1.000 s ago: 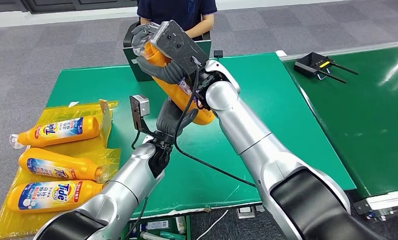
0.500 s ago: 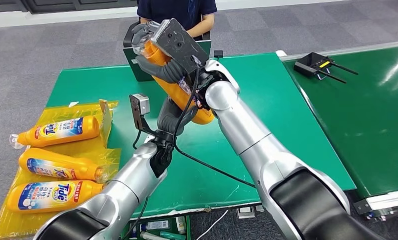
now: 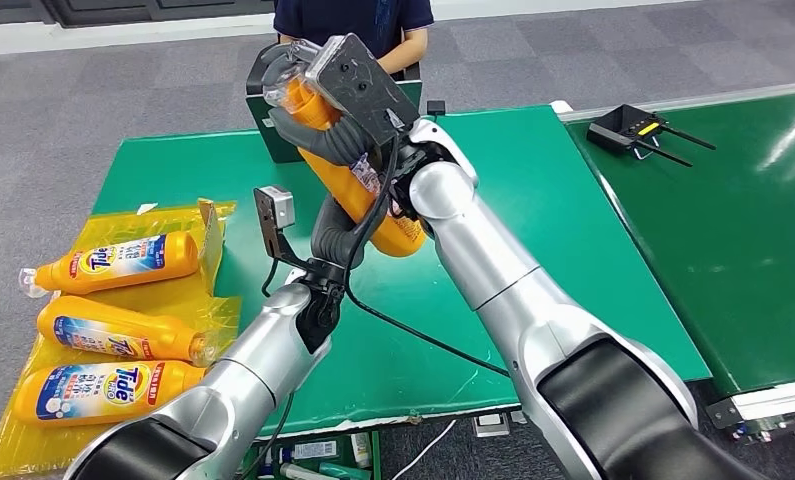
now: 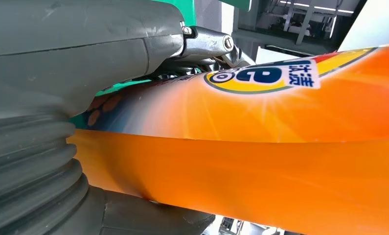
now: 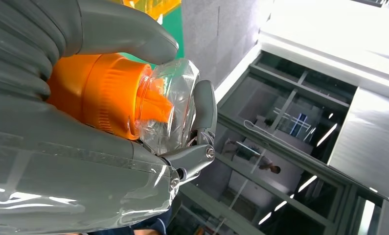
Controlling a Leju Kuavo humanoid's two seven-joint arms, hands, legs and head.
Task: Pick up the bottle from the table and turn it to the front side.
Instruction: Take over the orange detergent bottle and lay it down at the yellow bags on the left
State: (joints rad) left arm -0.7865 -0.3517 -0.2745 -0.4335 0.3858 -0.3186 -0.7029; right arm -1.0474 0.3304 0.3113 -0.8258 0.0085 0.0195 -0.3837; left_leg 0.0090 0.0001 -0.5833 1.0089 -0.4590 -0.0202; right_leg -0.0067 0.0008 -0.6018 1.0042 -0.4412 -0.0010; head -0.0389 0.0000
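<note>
Above the green table [image 3: 533,170], upper centre of the head view, the orange bottle [image 3: 358,190] is already lifted and hangs tilted, cap uppermost. The right hand [image 3: 318,135] wraps its neck; the left hand [image 3: 341,232] cups its lower body. So picking up looks done, while turning the label forward seems underway, not finished. The bottle is glossy, smooth plastic with a ribbed collar and spout under a stiff clear cap [image 5: 170,105]. The hands' grey covers look rubbery and ridged.

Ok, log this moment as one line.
bottle: lifted, tilted | right robot hand: grips neck end | left robot hand: holds base end | table
</note>
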